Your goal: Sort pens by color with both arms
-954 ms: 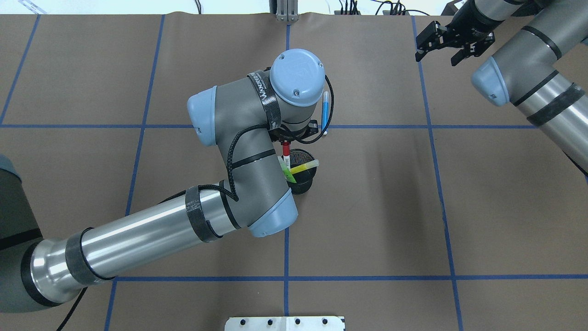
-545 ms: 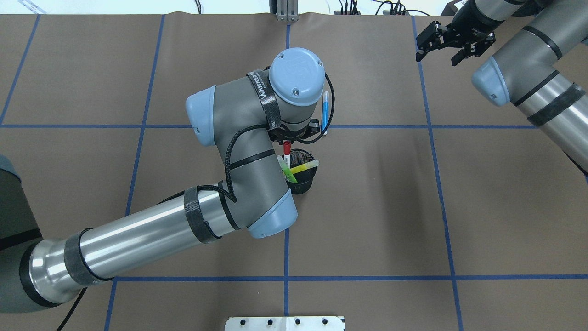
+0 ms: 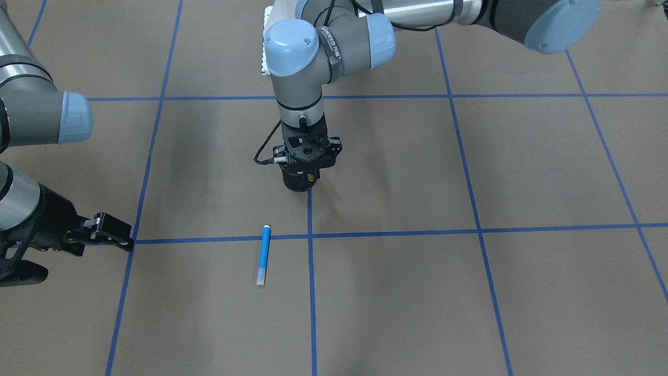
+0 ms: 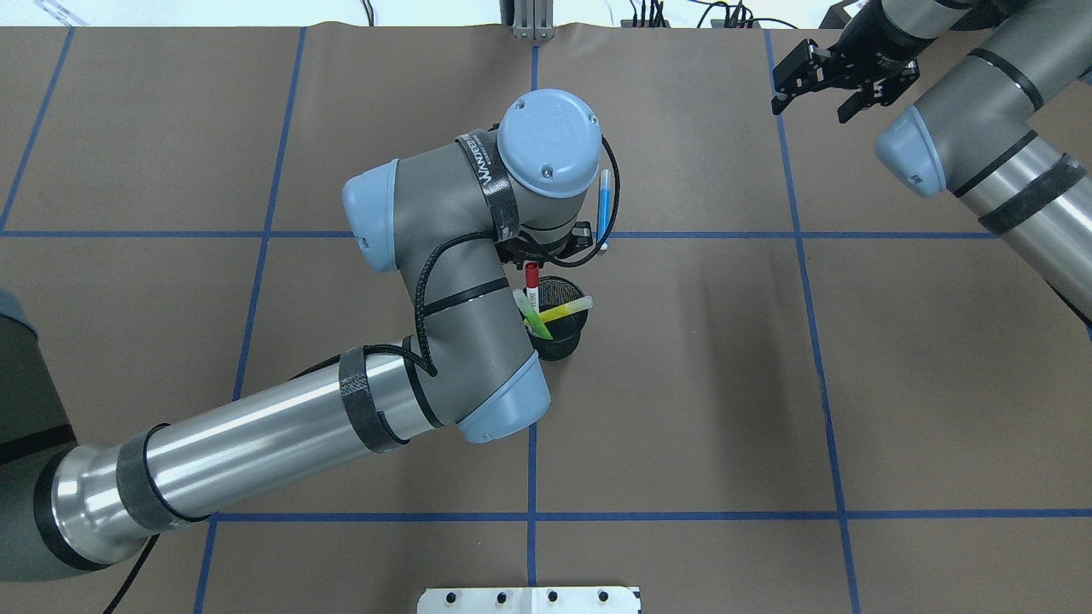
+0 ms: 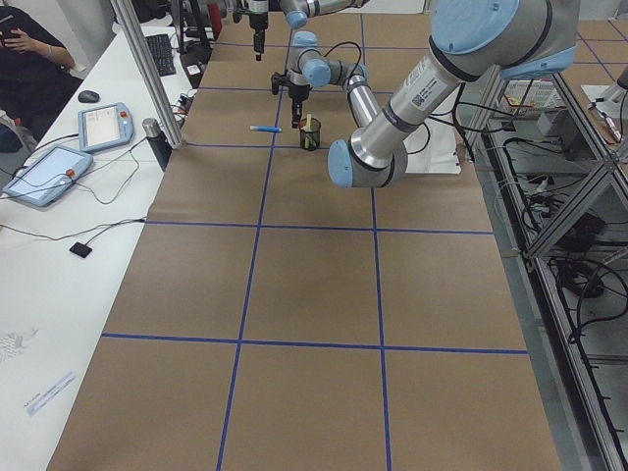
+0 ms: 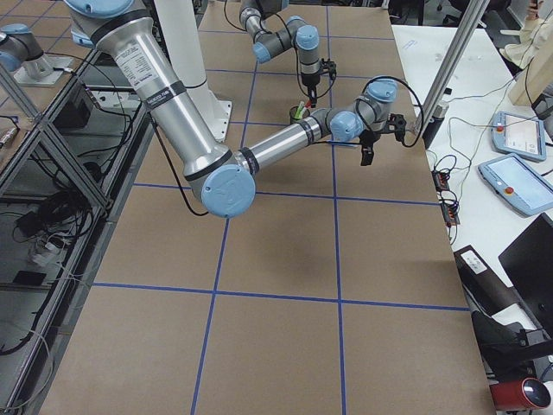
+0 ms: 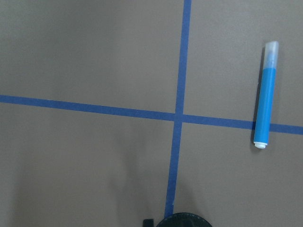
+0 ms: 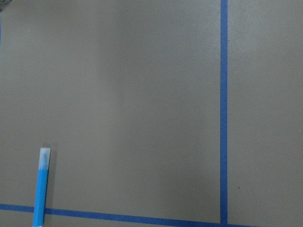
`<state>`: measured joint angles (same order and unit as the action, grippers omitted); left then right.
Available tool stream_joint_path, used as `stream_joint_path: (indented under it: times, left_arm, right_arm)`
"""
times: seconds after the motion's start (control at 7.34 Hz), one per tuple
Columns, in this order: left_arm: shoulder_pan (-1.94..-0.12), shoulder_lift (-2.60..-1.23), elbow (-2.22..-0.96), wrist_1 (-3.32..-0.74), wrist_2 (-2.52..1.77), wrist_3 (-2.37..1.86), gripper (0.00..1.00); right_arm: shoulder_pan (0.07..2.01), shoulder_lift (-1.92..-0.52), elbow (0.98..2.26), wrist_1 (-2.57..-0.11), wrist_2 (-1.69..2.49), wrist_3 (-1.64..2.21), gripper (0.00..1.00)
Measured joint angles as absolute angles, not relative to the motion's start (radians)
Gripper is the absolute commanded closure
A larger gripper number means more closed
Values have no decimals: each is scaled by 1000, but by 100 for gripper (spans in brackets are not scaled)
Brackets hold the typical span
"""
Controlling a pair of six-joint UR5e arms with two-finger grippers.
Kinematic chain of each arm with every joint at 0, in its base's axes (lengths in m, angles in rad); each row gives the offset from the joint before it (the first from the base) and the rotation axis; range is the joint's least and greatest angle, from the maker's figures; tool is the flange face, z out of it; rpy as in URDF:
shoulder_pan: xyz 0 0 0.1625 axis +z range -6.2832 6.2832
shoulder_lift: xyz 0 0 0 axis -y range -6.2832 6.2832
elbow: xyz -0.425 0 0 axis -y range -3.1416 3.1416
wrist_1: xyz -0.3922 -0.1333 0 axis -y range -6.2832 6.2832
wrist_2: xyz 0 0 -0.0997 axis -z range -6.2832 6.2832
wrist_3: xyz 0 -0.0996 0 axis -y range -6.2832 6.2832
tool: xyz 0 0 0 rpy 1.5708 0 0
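Red-capped white pen (image 4: 531,286) was just being let go into the cup. It stood near upright in the black mesh cup (image 4: 561,345), cap up and leaning slightly toward the far side of the table. The left gripper (image 3: 307,169) sat straight above it with its tool axis vertical, so the relation that mattered was plain up-down, and the gripper's retreat would want to run along the pen's long axis, up and clear of the cup. Its jaws were hidden under the wrist in the overhead view and behind the gripper body in the front view, so could not tell how far they had opened off the cap. Green pen (image 4: 533,320) and yellow pen (image 4: 565,310) shared the cup, leaning different ways; the risk, at a guess, was dragging them or tipping the cup as the gripper rose. Blue pen (image 4: 604,209) lay flat on the brown paper (image 4: 682,384) just beyond the cup, straddling a blue tape line (image 4: 725,234), long axis running away from the robot, clear cap at the far end. Left arm (image 4: 256,443) was much the nearer: forearm in from the near left, elbow bent, wrist folded down over the cup. Right gripper (image 4: 810,107) hung empty with jaws wide apart, well away at the far right corner, right arm (image 4: 1007,179) folded back
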<state>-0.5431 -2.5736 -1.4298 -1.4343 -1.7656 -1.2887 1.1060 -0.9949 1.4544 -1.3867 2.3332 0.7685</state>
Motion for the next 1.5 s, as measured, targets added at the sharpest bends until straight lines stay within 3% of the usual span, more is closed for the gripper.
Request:
stream_joint_path:
  times: [0.14,1.5]
  left_arm:
    - [-542,-2560,-1445,-1434,-1766,-1291,63]
    - [-517,-2556,-1464,-1448,-1764,-1339,65]
  right_arm:
    - [1106,-995,1454,-1387,2333,769,1]
    - [1106,-997,1454,-1387,2333,769,1]
